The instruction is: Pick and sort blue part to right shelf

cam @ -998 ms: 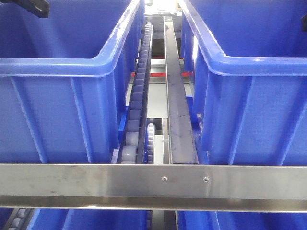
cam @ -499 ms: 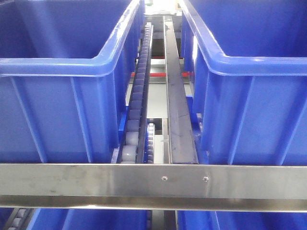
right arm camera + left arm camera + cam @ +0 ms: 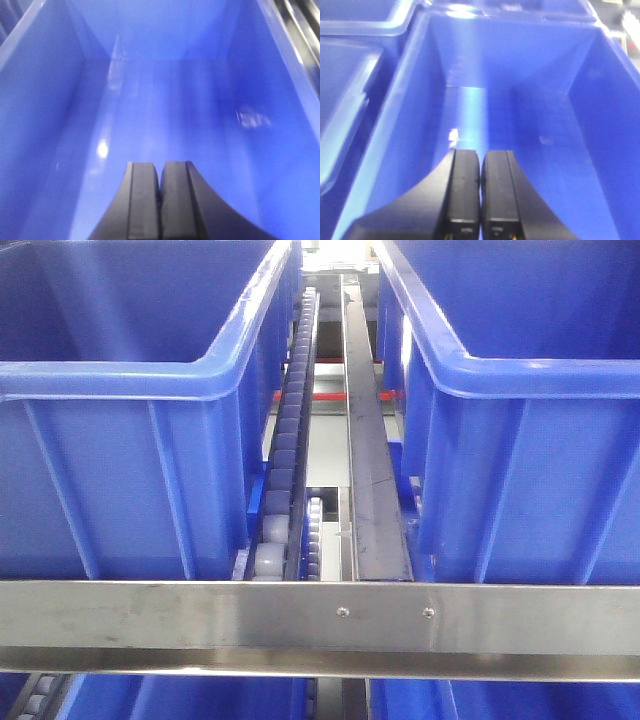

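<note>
No blue part shows in any view. My left gripper [image 3: 480, 155] is shut and empty, hanging over the inside of a blue bin [image 3: 580, 115] whose floor is bare. My right gripper [image 3: 160, 166] is shut and empty over the inside of another blue bin [image 3: 45, 100], also bare. In the front view neither gripper shows; two large blue bins stand on the shelf, one at the left [image 3: 120, 380] and one at the right [image 3: 540, 380].
Between the two bins run a roller track [image 3: 290, 430] and a dark metal rail [image 3: 365, 430]. A steel crossbar [image 3: 200, 625] spans the front of the shelf. More blue bins lie to the left in the left wrist view [image 3: 350, 65].
The dark gripper part seen at the top left corner of the front view one second ago has left the frame. The one at the right edge has left it too.
</note>
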You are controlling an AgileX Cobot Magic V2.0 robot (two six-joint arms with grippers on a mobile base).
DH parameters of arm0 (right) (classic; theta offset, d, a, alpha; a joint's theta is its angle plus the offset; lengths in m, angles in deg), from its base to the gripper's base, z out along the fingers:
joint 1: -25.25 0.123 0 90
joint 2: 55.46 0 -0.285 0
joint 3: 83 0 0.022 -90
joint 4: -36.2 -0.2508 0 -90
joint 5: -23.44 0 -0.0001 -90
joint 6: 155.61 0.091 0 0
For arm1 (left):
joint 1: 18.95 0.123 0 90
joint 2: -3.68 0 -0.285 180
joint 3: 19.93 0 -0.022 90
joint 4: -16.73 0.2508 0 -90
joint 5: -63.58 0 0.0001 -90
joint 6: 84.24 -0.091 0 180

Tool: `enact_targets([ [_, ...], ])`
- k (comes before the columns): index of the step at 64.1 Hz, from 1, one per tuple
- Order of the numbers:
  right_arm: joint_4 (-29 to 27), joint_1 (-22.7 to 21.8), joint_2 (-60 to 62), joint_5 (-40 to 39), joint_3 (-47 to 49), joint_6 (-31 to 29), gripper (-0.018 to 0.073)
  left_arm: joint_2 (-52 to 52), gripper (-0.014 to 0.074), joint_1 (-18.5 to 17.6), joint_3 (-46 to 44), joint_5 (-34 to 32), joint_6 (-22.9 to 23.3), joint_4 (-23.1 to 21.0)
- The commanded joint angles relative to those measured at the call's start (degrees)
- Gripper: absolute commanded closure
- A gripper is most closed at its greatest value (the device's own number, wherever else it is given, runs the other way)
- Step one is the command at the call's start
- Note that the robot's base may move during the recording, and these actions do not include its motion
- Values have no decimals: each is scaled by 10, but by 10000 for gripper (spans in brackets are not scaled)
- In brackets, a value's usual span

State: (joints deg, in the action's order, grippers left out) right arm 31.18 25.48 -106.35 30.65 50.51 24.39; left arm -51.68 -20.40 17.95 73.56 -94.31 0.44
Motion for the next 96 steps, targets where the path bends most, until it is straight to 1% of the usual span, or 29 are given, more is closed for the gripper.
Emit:
enact_targets([
  [1,1,-4,57,-77,-20,0,505,57,472,0,28,-65,0,-5],
  [6,3,-4,104,-94,-54,0,505,110,472,0,79,-100,0,-5],
  [12,3,-4,164,-91,-84,0,505,172,472,0,134,-124,0,-5],
  [20,3,-4,227,-68,-109,0,505,246,472,0,184,-100,0,-5],
  [27,3,-4,270,-40,-116,0,505,293,472,0,212,-100,0,-5],
  [33,3,-4,289,-38,-116,0,505,320,472,0,217,-103,0,-5],
  [40,3,-4,290,-38,-116,0,505,325,472,0,217,-113,0,-5],
  [66,3,-4,290,-40,-116,0,505,325,472,0,217,-113,0,-5],
  [75,12,-4,293,-72,-144,0,505,325,472,0,217,-107,0,-5],
  [83,39,-4,302,-193,-197,0,505,325,472,0,217,-107,0,-5],
  [85,39,-4,307,-211,-210,0,505,325,472,0,217,-107,0,-5],
  [89,39,-4,318,-211,-229,0,505,325,472,0,217,-107,0,-5],
  [96,39,-4,339,-185,-257,0,505,325,472,0,217,-107,0,-5],
])
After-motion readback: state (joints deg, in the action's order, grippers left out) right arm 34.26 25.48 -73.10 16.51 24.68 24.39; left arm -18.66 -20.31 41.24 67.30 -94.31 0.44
